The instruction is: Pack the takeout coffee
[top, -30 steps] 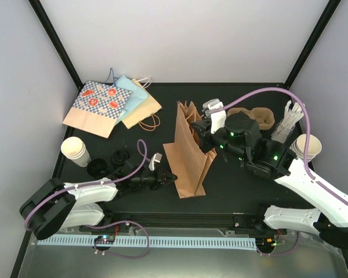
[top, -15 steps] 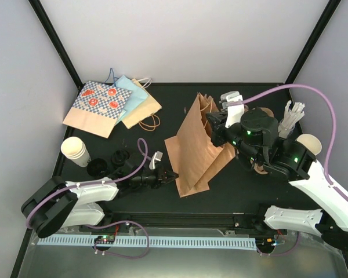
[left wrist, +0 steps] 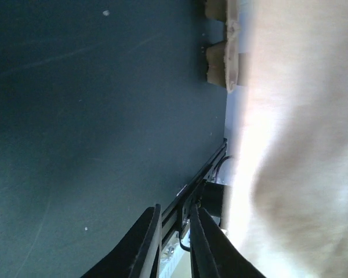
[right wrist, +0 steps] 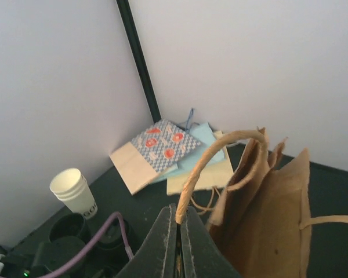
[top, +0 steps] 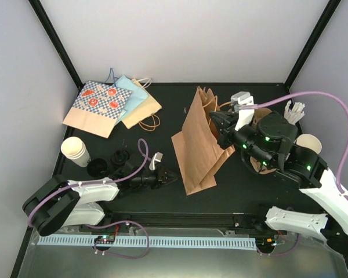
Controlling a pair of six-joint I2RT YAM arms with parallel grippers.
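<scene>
The brown paper bag (top: 198, 142) stands tilted mid-table. My right gripper (top: 218, 120) is shut on its twisted paper handle (right wrist: 220, 156), the fingertips (right wrist: 172, 223) pinched on the handle's end above the open bag (right wrist: 272, 226). My left gripper (top: 169, 176) is held low above the table just left of the bag's base, its jaws a narrow gap apart and empty (left wrist: 175, 234). A stack of cream cups (top: 75, 152) and black lids (top: 98, 167) sit at the left; they also show in the right wrist view (right wrist: 75, 191). Another cream cup (top: 309, 143) stands at the right. The pulp carrier is mostly hidden under my right arm.
Flat patterned, blue and tan paper bags (top: 110, 105) lie at the back left, and also show in the right wrist view (right wrist: 159, 147). White stirrers (top: 293, 113) stand at the back right. The purple cable (top: 140, 152) loops over the lids. Black frame posts mark the back corners.
My right gripper has pulled the bag by its handle to the right and back, drawing the bag's base away from my left gripper. The left arm has barely moved.
</scene>
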